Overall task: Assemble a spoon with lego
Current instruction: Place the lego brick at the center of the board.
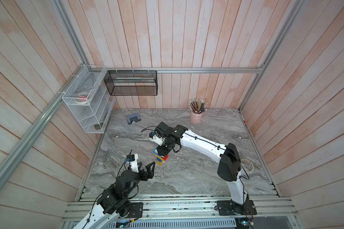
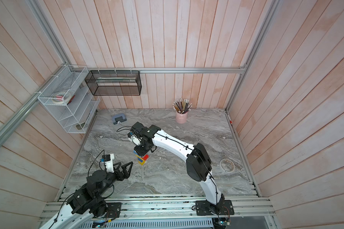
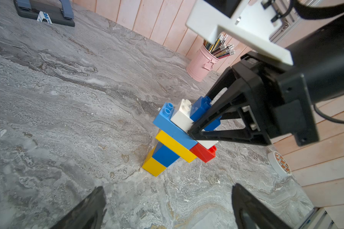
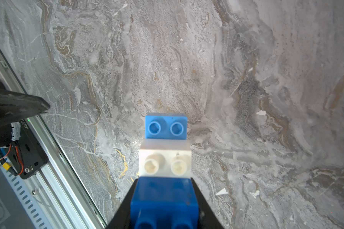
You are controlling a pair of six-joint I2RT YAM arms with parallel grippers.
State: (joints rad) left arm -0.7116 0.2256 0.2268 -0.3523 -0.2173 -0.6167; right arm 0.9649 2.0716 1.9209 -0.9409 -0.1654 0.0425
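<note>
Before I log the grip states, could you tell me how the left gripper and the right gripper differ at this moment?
The left gripper is open; the right gripper is shut on the dark blue brick. The left gripper holds nothing and stands apart from the spoon; the right gripper reaches down onto its upper end. Both are black and of the same build.

Black base part (image 4: 25,128), well to the side of the right gripper (image 4: 164,188): white characters "JG251", cut off. White tag (image 3: 44,18) on the grey-blue hole punch (image 3: 66,10): blue print, unreadable.
</note>
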